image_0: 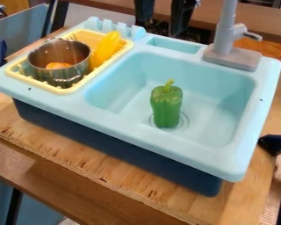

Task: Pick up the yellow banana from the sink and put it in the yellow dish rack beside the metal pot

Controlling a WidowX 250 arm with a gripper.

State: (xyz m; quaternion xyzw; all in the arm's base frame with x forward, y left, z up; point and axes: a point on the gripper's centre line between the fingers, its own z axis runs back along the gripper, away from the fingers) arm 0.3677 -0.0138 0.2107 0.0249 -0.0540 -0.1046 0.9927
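A board [125, 176] bears the sink [125, 127]. By the sink's far edge hangs the claw [160, 29], fingers apart, gripping nothing. On the sink's left: a rack [65, 91], pot [70, 72]. In the sink's basin stands a green pepper [166, 107].

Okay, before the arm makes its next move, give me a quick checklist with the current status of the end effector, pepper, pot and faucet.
1. End effector open, nothing between its fingers: ok.
2. Green pepper standing upright in the basin: ok.
3. Metal pot resting in the yellow rack, orange item inside: ok.
4. Faucet well away from the end effector: not ok, it stands close beside it.
5. Height of the end effector above the sink's back edge: cannot tell from this single view.
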